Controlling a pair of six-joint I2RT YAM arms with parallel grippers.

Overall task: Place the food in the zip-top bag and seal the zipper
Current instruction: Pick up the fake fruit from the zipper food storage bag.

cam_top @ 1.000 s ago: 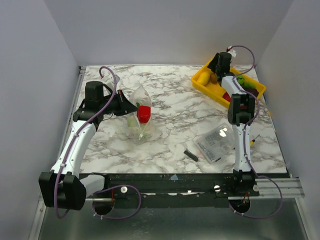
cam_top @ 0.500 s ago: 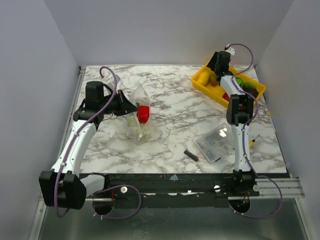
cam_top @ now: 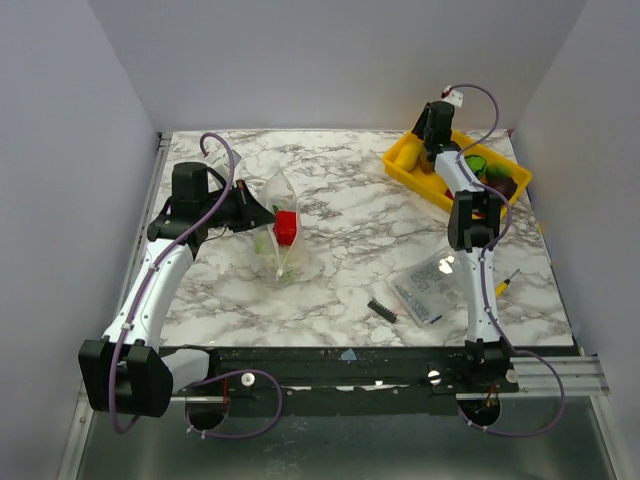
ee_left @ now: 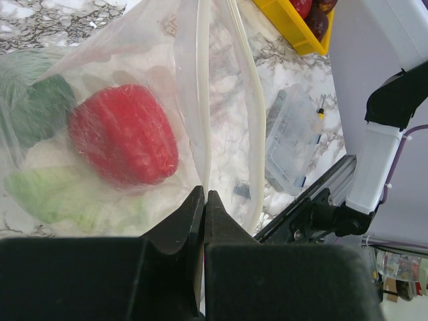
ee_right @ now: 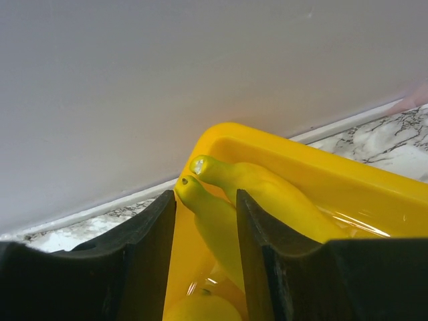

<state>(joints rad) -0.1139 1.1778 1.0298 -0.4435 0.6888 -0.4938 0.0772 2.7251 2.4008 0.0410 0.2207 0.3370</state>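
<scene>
**Right claw straddling the banana, left claw holding the bag's mouth**

The banana (ee_right: 214, 221) is lying in the far corner of the yellow tray (ee_right: 348, 180), glossy and hard-looking, so it is probably going to slip unless taken across its thick middle rather than its tapering tip. The right claw (ee_right: 205, 200) is standing partly open with one banana finger between its pads. Whether they are pressing yet is hard to judge.

Across the surface (cam_top: 350, 220), well apart from the tray, the zip-top bag (ee_left: 134, 100) is sagging, soft and crinkly, carrying a red piece (ee_left: 124, 134) and green pieces (ee_left: 40, 107). The left claw (ee_left: 204, 200) is pinching the film fully closed just below the zipper (ee_left: 204, 100), whose two strips are parting above it.
</scene>
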